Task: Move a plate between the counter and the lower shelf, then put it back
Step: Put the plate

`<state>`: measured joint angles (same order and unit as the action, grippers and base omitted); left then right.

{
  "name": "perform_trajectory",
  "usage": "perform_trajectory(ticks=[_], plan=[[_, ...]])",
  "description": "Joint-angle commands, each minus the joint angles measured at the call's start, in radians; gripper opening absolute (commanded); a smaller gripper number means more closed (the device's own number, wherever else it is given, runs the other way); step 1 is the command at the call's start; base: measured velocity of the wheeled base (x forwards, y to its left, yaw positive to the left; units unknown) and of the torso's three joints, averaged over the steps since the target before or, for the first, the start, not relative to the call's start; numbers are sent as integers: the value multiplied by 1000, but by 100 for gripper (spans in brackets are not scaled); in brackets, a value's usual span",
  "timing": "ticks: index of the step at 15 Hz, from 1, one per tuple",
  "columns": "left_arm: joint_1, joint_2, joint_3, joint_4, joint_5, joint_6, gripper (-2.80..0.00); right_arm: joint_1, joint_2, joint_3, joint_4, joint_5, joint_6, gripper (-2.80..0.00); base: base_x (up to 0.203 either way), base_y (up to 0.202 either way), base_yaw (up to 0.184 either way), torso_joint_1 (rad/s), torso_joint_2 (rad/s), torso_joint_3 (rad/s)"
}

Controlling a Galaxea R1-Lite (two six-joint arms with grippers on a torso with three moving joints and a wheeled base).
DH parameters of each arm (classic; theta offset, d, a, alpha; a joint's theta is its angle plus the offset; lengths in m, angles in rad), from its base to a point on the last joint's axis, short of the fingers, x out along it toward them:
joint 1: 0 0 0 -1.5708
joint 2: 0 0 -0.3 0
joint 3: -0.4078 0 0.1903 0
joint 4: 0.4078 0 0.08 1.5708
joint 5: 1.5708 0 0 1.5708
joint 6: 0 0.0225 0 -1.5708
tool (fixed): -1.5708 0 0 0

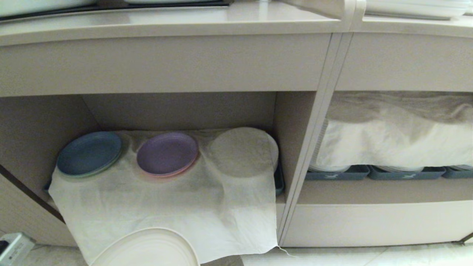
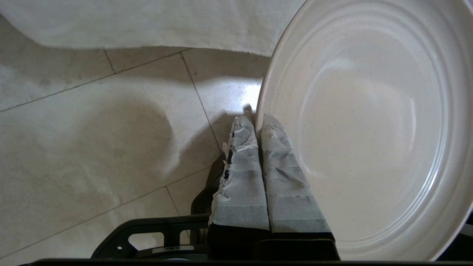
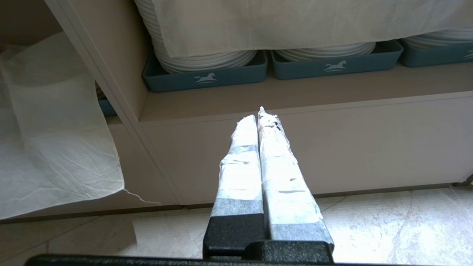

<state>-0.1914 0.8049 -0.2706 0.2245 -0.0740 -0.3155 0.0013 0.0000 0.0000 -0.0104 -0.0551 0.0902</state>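
Clamped on the plate rim, your left gripper holds it low at the head view's bottom edge, before the lower shelf. Next, probably lift it toward the counter; right gripper idles, closed and empty.

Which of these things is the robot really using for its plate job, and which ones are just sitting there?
Part of the job:
- plate, pinched at its rim by the left gripper
- lower shelf with its white cloth
- counter

Just sitting there:
- blue plate
- purple plate
- stacked white plates in blue-grey trays
- right gripper, shut, holding nothing
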Motion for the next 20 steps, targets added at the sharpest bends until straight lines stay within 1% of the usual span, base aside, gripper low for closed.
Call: perform_trajectory(ticks=[1,9,13,20], plan=[[0,4,2,1,0,-4,-280,0,0,0,0,0,0,-280,0,0,0,0,0,0],[0,4,11,4,-1,-4,-280,0,0,0,0,0,0,-280,0,0,0,2,-7,-3],[-2,4,10,3,-1,-3,-280,0,0,0,0,0,0,-280,0,0,0,61,-245,-247],[-5,4,10,3,-4,-2,-280,0,0,0,0,0,0,-280,0,0,0,175,-506,-294]])
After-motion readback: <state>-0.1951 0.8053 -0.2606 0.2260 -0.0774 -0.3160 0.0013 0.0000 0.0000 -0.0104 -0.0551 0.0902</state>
